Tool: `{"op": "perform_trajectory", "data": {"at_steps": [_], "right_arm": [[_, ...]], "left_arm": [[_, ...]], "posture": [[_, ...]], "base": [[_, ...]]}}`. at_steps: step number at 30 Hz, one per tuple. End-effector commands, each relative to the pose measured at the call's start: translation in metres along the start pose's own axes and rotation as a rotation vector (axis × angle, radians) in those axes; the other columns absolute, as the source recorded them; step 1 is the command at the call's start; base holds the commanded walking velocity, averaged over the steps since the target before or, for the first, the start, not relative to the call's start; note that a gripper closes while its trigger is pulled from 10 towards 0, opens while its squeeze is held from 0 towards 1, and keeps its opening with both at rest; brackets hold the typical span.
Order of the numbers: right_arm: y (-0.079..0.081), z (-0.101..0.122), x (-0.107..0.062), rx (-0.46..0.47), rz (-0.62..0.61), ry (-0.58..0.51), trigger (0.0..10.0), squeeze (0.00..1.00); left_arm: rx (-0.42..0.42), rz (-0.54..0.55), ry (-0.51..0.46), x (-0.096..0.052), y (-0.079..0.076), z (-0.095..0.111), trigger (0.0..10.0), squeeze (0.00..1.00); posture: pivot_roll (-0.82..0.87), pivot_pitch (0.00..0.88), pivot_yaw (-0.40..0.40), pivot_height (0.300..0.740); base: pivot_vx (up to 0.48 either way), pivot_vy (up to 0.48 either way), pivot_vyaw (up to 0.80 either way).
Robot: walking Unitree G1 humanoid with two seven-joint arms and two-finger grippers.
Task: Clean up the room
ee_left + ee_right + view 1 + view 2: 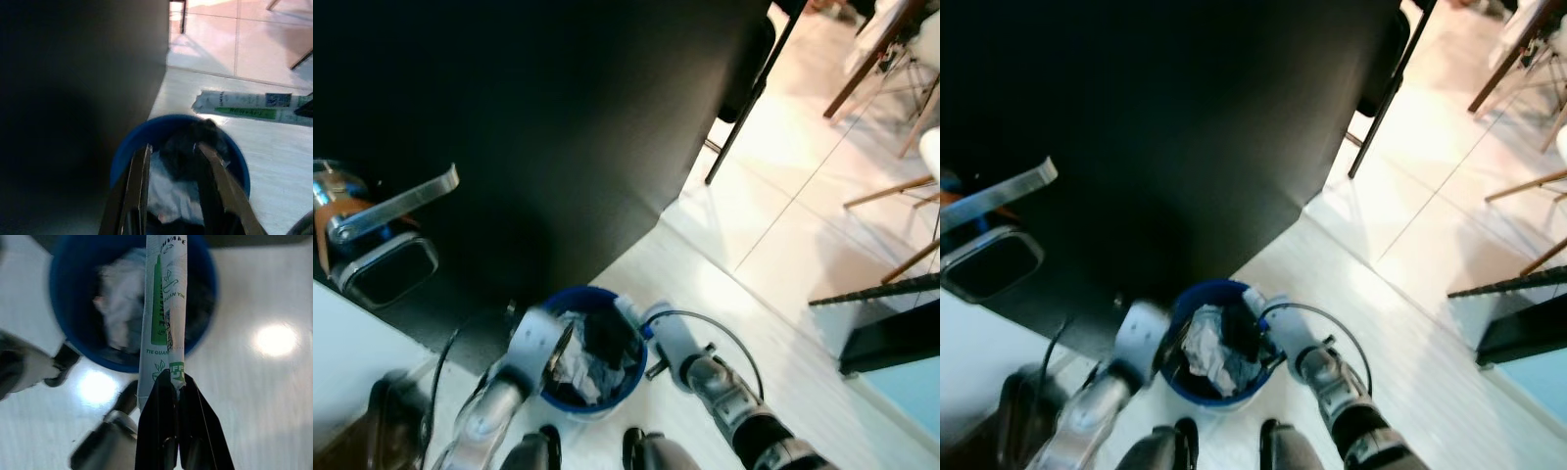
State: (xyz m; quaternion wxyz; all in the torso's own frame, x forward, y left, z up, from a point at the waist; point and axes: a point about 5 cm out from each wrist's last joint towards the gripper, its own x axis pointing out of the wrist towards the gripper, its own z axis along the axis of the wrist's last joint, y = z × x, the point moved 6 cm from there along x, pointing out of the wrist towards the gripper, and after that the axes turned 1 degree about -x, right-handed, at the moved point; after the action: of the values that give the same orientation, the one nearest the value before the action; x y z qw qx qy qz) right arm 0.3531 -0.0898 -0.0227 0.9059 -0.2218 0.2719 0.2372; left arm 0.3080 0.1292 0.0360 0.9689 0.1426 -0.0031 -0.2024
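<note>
A blue bin [593, 351] stands on the white floor just ahead of my feet, holding crumpled white paper [1203, 351] and dark scraps. My left gripper [176, 181] reaches over the bin's left rim, its fingers [139, 183] apart above the contents, a dark crumpled lump below the gap. My right gripper [177, 382] is shut on the end of a long white packet [166, 308] with green print. The packet [254, 105] is held level over the bin's right rim.
A large black door [558, 117] looms over the bin at the left and back. A silver and black door handle [372, 235] sits at the far left, a dark bag [391, 411] below it. Wooden chair legs [891, 191] and a black stand [886, 338] occupy the right.
</note>
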Motion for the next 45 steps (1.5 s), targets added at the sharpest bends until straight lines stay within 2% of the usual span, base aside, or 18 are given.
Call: {"op": "perform_trajectory", "data": {"at_steps": [1,2,3,4,7,13,14,15,16,19,20,26,29,31,32,36,42,45], "right_arm": [[0.018,-0.013,0.001,-0.026,0.069,0.047,10.0,0.00],[0.018,-0.013,0.001,-0.026,0.069,0.047,10.0,0.00],[0.031,-0.013,0.002,-0.059,0.125,0.060,10.0,0.00],[0.031,-0.013,0.002,-0.059,0.125,0.060,10.0,0.00],[0.056,-0.014,0.003,-0.118,0.238,0.080,10.0,0.00],[0.070,-0.012,0.002,-0.136,0.301,0.078,10.0,0.00],[0.073,-0.010,0.003,-0.143,0.314,0.073,10.0,0.07],[0.073,-0.010,0.003,-0.143,0.314,0.073,10.0,0.07],[0.071,-0.006,0.004,-0.136,0.300,0.063,10.0,1.00],[0.067,-0.003,0.005,-0.134,0.271,0.052,10.0,1.00],[0.066,-0.001,0.005,-0.108,0.267,0.047,10.0,0.00],[0.058,0.003,0.006,-0.032,0.245,0.028,10.0,0.00],[0.037,0.008,0.005,0.051,0.169,-0.015,10.0,0.00],[0.037,0.008,0.005,0.051,0.169,-0.015,10.0,0.00],[0.023,0.010,0.003,0.114,0.115,-0.050,10.0,0.00],[-0.017,0.008,-0.014,0.284,-0.080,-0.158,10.0,0.00],[-0.029,-0.007,-0.029,0.330,-0.199,-0.184,10.0,0.00],[-0.033,-0.017,-0.035,0.349,-0.234,-0.177,10.0,0.00]], "left_arm": [[0.054,-0.081,-0.012,-0.010,-0.012,0.003,10.0,0.00],[0.054,-0.081,-0.012,-0.010,-0.012,0.003,10.0,0.00],[0.097,-0.121,-0.002,-0.023,-0.017,0.000,10.0,0.00],[0.097,-0.121,-0.002,-0.023,-0.017,0.000,10.0,0.00],[0.142,-0.137,0.009,-0.038,-0.019,-0.004,10.0,0.00],[0.148,-0.113,0.011,-0.040,-0.017,-0.003,10.0,0.00],[0.154,-0.108,0.019,-0.041,-0.017,-0.002,10.0,0.00],[0.154,-0.108,0.019,-0.041,-0.017,-0.002,10.0,0.00],[0.160,-0.099,0.030,-0.044,-0.016,0.001,10.0,0.00],[0.159,-0.091,0.035,-0.045,-0.014,0.002,10.0,0.00],[0.144,-0.070,0.036,-0.043,-0.010,0.004,10.0,0.00],[0.092,-0.019,0.027,-0.031,-0.001,0.013,10.0,0.00],[0.046,0.007,0.051,-0.011,0.005,0.016,10.0,0.00],[0.046,0.007,0.051,-0.011,0.005,0.016,10.0,0.00],[0.011,0.018,0.070,0.000,0.006,0.017,10.0,0.00],[-0.009,0.006,0.093,0.028,-0.005,0.024,10.0,0.00],[-0.097,-0.015,0.103,0.043,-0.015,0.024,10.0,0.00],[-0.098,-0.017,0.132,0.047,-0.018,0.019,10.0,0.00]], "posture": [[0.05,0.363,-0.130,0.740],[0.05,0.363,-0.130,0.740],[0.06,0.363,-0.144,0.740],[0.06,0.363,-0.144,0.740],[0.09,0.360,-0.169,0.740],[0.09,0.354,-0.183,0.740],[0.10,0.353,-0.187,0.740],[0.10,0.353,-0.187,0.740],[0.10,0.350,-0.189,0.740],[0.10,0.341,-0.187,0.740],[0.10,0.334,-0.184,0.740],[0.10,0.270,-0.170,0.740],[0.10,0.211,-0.147,0.740],[0.10,0.211,-0.147,0.740],[0.09,0.154,-0.119,0.740],[0.05,0.048,-0.038,0.740],[0.02,0.000,0.005,0.740],[0.01,0.000,0.018,0.740]], "base": [[0.000,0.000,0.00],[0.000,0.000,0.00],[0.000,0.000,0.00],[0.000,0.000,0.00],[0.000,0.000,0.00],[0.000,0.000,0.00],[0.000,0.000,0.00],[0.000,0.000,0.00],[0.000,0.000,0.00],[0.000,0.000,0.00],[0.000,0.000,0.00],[0.000,0.000,0.00],[0.000,0.000,0.00],[0.000,0.000,0.00],[0.000,0.000,0.00],[0.000,0.000,0.00],[0.000,0.000,0.00],[0.000,0.000,0.00]]}}
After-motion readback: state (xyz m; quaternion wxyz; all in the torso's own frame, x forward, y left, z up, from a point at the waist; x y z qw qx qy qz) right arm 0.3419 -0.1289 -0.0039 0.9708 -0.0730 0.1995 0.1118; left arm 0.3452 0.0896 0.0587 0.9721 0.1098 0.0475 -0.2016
